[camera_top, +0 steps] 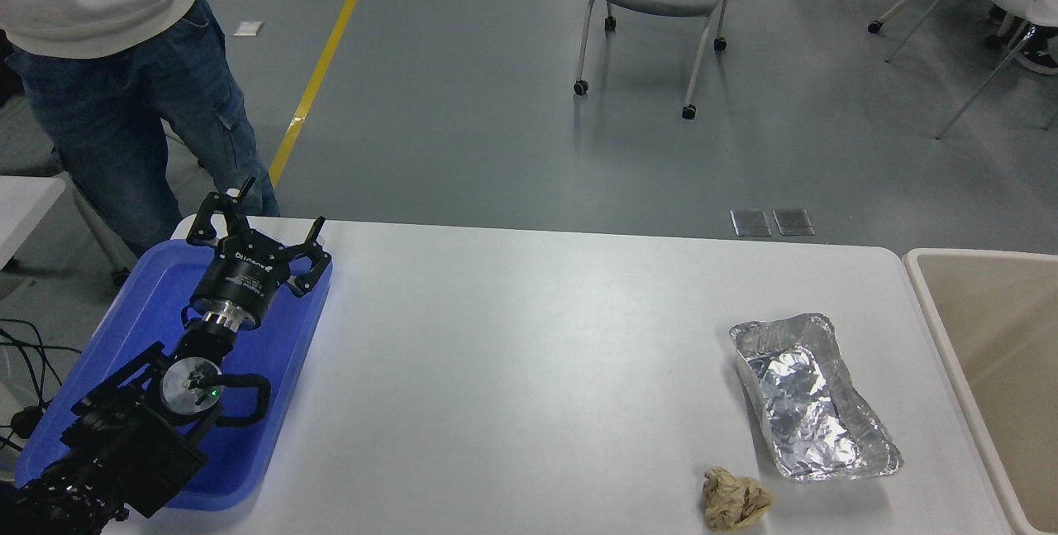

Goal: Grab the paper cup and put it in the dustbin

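- Left gripper [254,231] parked over the blue tray [124,328], fingers spread wide, holding nothing
- Dustbin [934,312] at the table's right edge; beside it the foil tray [810,398] and brown paper ball [734,499]

White lettering runs across the wrist collar of the left gripper [263,223], above the blue tray [132,303] at the near left, too small to read.

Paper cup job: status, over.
Left gripper parked over blue tray, fingers spread. Right arm out of view. No paper cup visible; dustbin at right edge. Foil tray, brown paper ball on table.
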`<state>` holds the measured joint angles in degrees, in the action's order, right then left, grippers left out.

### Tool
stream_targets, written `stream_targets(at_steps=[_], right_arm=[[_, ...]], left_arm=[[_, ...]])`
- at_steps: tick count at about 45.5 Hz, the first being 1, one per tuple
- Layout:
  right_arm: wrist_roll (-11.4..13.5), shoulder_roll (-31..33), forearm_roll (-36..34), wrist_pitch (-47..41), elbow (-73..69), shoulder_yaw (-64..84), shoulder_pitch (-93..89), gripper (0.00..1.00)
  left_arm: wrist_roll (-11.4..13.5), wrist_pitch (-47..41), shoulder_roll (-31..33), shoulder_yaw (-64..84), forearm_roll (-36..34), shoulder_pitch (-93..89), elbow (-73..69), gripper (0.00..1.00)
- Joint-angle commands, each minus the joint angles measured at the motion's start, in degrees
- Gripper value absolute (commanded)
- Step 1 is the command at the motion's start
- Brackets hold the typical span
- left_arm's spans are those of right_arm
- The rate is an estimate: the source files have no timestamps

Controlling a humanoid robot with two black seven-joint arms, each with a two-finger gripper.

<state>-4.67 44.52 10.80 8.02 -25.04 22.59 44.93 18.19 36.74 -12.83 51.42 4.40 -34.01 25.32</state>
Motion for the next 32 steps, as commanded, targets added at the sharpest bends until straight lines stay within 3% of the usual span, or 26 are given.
stream_targets(at_steps=[1, 18, 32], right_arm=[[0.02, 4.35, 0.09, -1.34, -5.28, -4.57, 5.52, 1.00], [-0.07, 9.62, 0.01, -5.64, -12.04, -24.43, 5.35, 1.00], [-0.16, 14.62, 0.09, -8.37, -20.30, -21.03, 5.26, 1.00]], left_arm=[[0.00, 0.00, 0.00, 0.00, 0.00, 0.00, -0.01, 1.00], [0.00, 0.00, 0.00, 0.00, 0.09, -0.09, -0.01, 1.00], [0.00, 0.00, 0.00, 0.00, 0.00, -0.09, -0.01, 1.00]])
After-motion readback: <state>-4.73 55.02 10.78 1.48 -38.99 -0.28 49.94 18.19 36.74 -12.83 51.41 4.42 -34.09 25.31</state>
